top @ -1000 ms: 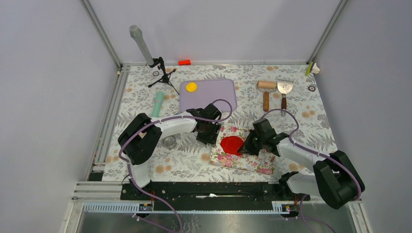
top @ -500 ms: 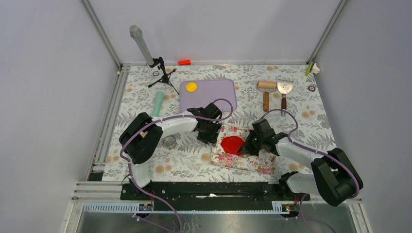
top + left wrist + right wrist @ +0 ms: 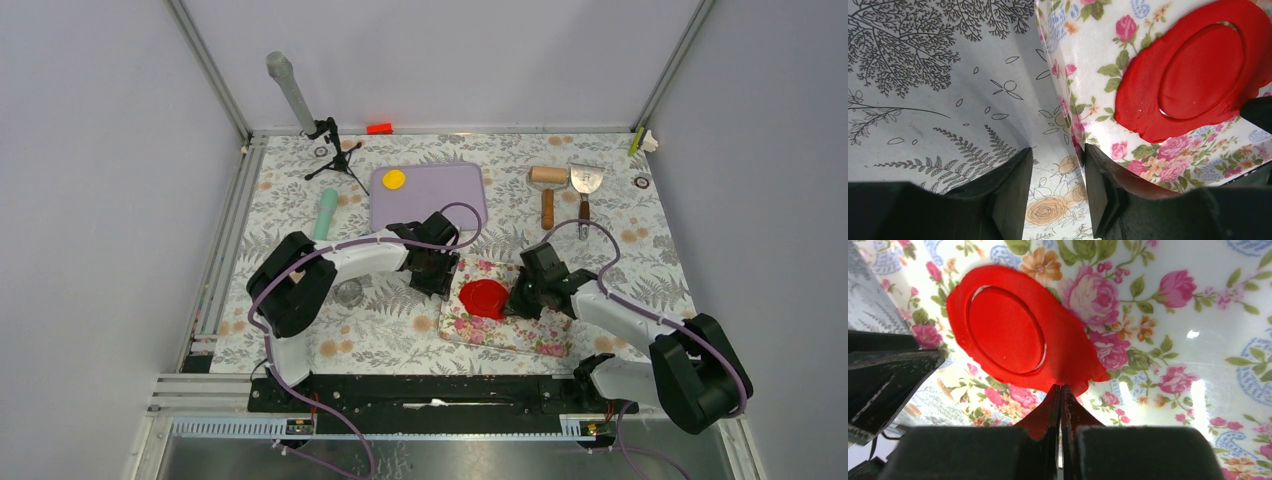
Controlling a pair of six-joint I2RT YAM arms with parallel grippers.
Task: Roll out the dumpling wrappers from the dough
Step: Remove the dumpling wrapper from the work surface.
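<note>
The red dough (image 3: 483, 298) lies as a flat ragged sheet on a floral mat (image 3: 520, 335). A round disc, the red dumpling wrapper (image 3: 1005, 330), is cut inside the sheet (image 3: 1143, 107) and still sits in it. A yellow wrapper (image 3: 394, 179) rests on the purple board (image 3: 440, 195). My right gripper (image 3: 1060, 389) is shut, its tips touching the sheet's near edge; in the top view this gripper (image 3: 512, 298) is just right of the dough. My left gripper (image 3: 1058, 195) is open at the mat's left edge, one finger (image 3: 1098, 190) over the mat and tablecloth showing between the jaws.
A wooden rolling pin (image 3: 548, 190) and a metal scraper (image 3: 585, 188) lie at the back right. A green tool (image 3: 325, 215) and a small tripod (image 3: 335, 152) stand at the back left, with a red-orange block (image 3: 379, 128) by the wall. A clear round cutter (image 3: 349, 292) sits by the left arm.
My right gripper has shifted slightly right, and the dough sheet has shifted slightly right with the mat, its shape about the same. The left gripper has barely moved.
</note>
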